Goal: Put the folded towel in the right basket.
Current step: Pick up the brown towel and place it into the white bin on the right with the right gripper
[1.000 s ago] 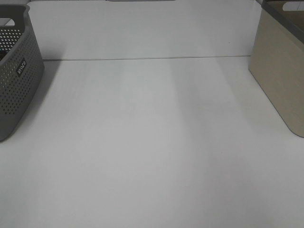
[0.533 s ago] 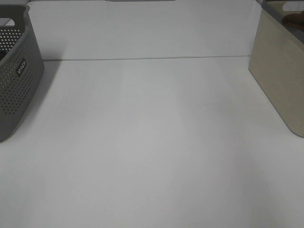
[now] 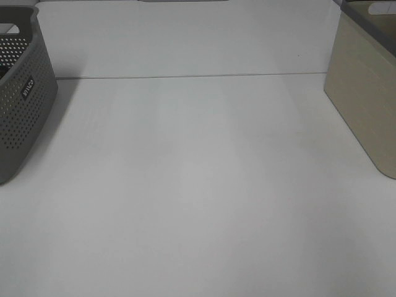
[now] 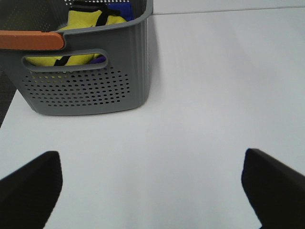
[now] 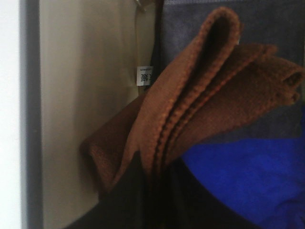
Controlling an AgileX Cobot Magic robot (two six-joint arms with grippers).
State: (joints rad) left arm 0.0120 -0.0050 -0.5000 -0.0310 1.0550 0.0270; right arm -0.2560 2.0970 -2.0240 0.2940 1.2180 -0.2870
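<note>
The folded towel (image 5: 205,90) is brown and thick, with several layers showing at its edge. My right gripper (image 5: 152,191) is shut on its lower end and holds it inside the beige right basket (image 5: 86,71), above blue and grey cloth (image 5: 248,176). In the exterior high view the right basket (image 3: 365,105) stands at the right edge; the towel and both grippers are out of that view. My left gripper (image 4: 152,191) is open and empty, well above the white table in front of the grey basket (image 4: 90,81).
The grey perforated basket (image 3: 21,105) stands at the far left and holds yellow and blue items (image 4: 90,21). An orange bar (image 4: 31,39) lies along its rim. The white table (image 3: 198,185) stretches between the two baskets.
Half a second ago a brown shape showed at the right basket's top opening in the exterior high view; now it is out of sight. Nothing else has moved.
</note>
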